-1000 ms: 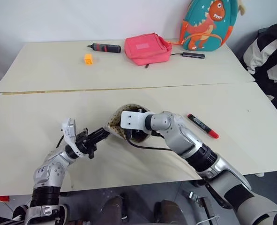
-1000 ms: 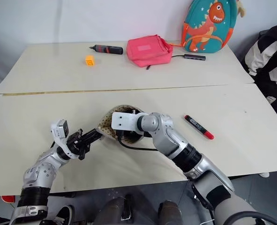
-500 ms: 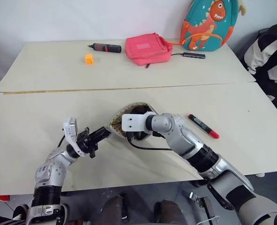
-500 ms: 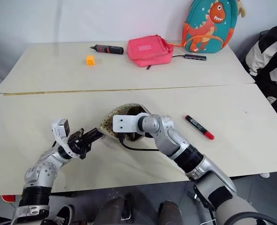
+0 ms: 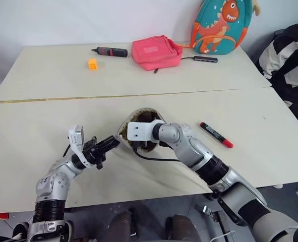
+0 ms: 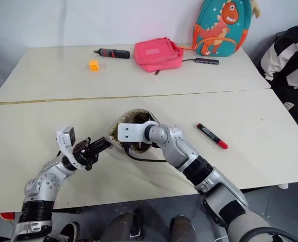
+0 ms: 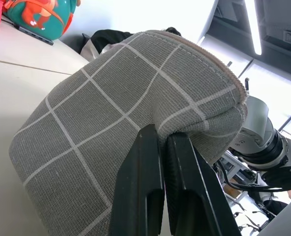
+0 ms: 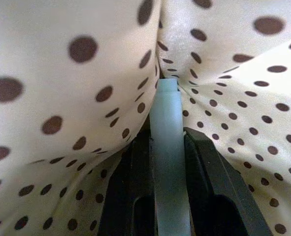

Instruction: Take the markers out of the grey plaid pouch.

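Note:
The grey plaid pouch [image 7: 111, 98] lies near the middle of the front table, its mouth [image 5: 141, 115] held open to show a cream lining with brown dots. My left gripper [image 5: 112, 142] is shut on the pouch's edge, pinching the fabric. Inside the pouch my right gripper [image 8: 167, 140] is shut on a pale green highlighter [image 8: 165, 108], which lies between the black fingers. From above, the white wrist block [image 5: 138, 131] hides that gripper. A black marker with red ends [image 5: 217, 135] lies on the table to the right of the pouch.
On the far table are a pink bag [image 5: 155, 51], a black-and-red screwdriver-like tool [image 5: 110, 51], a small orange cube [image 5: 92, 63], a dinosaur backpack [image 5: 222, 25] and a dark slim bar [image 5: 205, 59]. A seam [image 5: 88, 96] splits the two tables. Black-and-white clothing [image 5: 290, 55] is at the right.
My right wrist has tipped a little further down into the pouch's mouth. The left gripper keeps its hold in the same place. The whole picture has shifted slightly.

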You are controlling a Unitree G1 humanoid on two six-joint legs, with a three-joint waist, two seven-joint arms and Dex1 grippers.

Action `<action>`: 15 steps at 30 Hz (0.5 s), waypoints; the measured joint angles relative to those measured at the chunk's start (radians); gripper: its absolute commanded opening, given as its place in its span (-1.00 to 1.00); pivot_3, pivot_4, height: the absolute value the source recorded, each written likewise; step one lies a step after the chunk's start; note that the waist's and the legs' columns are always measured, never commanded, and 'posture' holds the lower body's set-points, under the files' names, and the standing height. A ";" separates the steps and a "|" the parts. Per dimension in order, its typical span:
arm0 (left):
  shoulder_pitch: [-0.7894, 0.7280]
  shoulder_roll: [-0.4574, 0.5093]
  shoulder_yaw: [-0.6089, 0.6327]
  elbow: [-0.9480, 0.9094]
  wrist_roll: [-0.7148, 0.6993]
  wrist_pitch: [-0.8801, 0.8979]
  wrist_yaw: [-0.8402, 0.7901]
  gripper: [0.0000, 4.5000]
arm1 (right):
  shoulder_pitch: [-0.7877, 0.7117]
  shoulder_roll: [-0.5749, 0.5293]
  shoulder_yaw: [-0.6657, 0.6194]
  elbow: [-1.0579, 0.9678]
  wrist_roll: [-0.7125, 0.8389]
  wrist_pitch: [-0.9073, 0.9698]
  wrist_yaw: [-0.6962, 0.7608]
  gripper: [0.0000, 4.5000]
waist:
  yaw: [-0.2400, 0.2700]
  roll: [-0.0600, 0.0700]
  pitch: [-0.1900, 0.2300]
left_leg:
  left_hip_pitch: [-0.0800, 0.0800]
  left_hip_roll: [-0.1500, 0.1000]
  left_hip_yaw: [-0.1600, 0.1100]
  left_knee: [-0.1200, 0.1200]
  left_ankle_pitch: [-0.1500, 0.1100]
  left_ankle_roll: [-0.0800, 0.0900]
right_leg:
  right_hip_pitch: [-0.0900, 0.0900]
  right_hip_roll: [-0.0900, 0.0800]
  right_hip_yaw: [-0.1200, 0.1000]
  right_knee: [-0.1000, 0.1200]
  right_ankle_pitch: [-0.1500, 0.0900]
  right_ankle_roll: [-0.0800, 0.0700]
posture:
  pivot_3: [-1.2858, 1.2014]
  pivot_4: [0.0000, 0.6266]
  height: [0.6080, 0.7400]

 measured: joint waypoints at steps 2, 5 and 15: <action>0.002 -0.001 0.001 -0.011 0.000 -0.001 0.000 -1.00 | 0.016 -0.008 -0.013 -0.033 0.001 0.003 0.007 -0.78 | 0.001 0.000 0.000 | 0.000 0.000 0.000 0.000 0.000 0.000 | 0.000 0.000 0.001 0.000 0.000 0.000 | 0.03 -0.52 1.00; 0.000 -0.004 0.001 -0.016 0.001 -0.016 -0.001 -1.00 | 0.055 -0.042 -0.046 -0.113 0.024 0.040 0.053 -0.78 | 0.008 0.000 0.000 | 0.000 0.000 -0.001 0.000 0.000 0.000 | 0.000 0.000 0.001 -0.001 0.000 0.000 | 0.03 -0.52 1.00; -0.043 -0.005 -0.002 0.027 0.041 -0.148 -0.018 -1.00 | 0.130 -0.105 -0.255 -0.460 0.323 0.344 0.264 -0.78 | 0.008 0.000 0.000 | -0.001 0.000 -0.001 -0.001 -0.001 -0.002 | 0.000 0.001 0.001 -0.008 0.000 0.000 | 0.03 -0.52 1.00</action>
